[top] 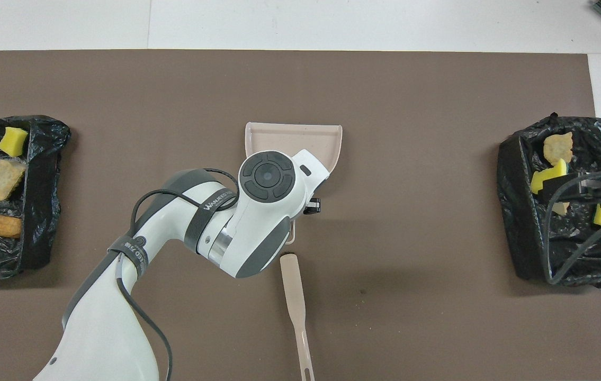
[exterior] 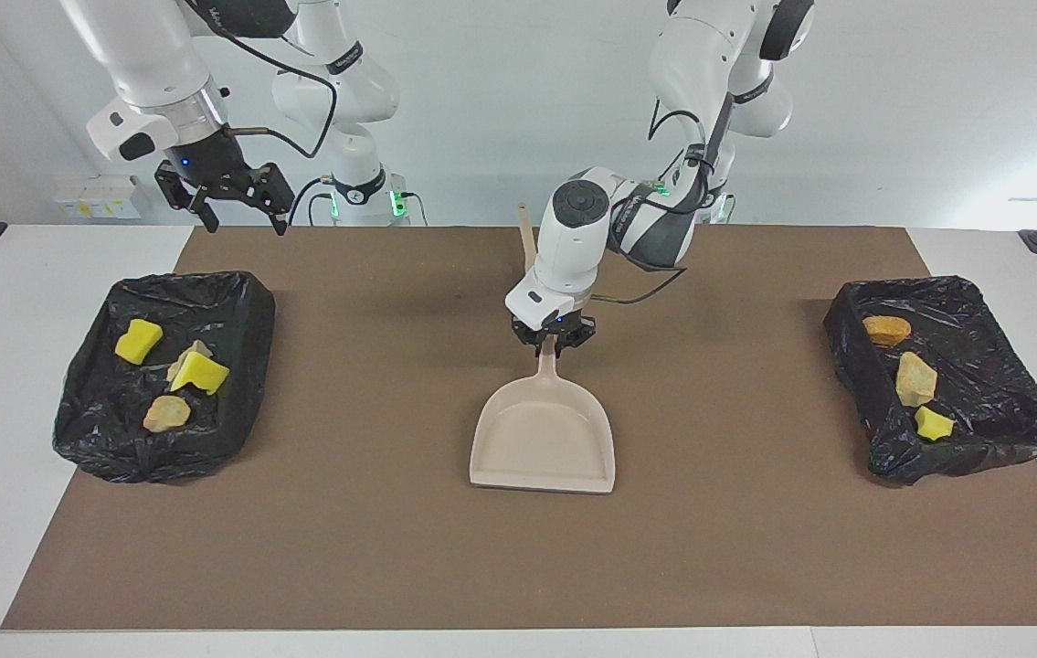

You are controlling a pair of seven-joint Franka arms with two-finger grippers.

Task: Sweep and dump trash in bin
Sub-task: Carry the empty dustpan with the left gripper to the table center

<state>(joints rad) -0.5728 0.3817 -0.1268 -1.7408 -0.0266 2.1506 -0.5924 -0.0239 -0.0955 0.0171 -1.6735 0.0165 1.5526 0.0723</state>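
Note:
A pale pink dustpan (exterior: 544, 443) lies flat on the brown mat mid-table, empty, its handle pointing toward the robots; it also shows in the overhead view (top: 292, 138). My left gripper (exterior: 555, 345) is down on the handle, shut on it. My right gripper (exterior: 239, 208) hangs open and empty, raised over the black-lined bin (exterior: 244, 311) at the right arm's end. That bin holds trash: a yellow sponge bit (exterior: 139, 340), another (exterior: 200, 373) and a tan lump (exterior: 167, 413). The other bin (exterior: 1011, 439) holds an orange lump (exterior: 886, 329), a tan lump (exterior: 915, 378) and a yellow bit (exterior: 933, 423).
A beige long-handled brush (top: 295, 307) lies on the mat between the dustpan and the robots, partly hidden by the left arm in the facing view (exterior: 527, 239). The brown mat (exterior: 756, 548) covers most of the white table.

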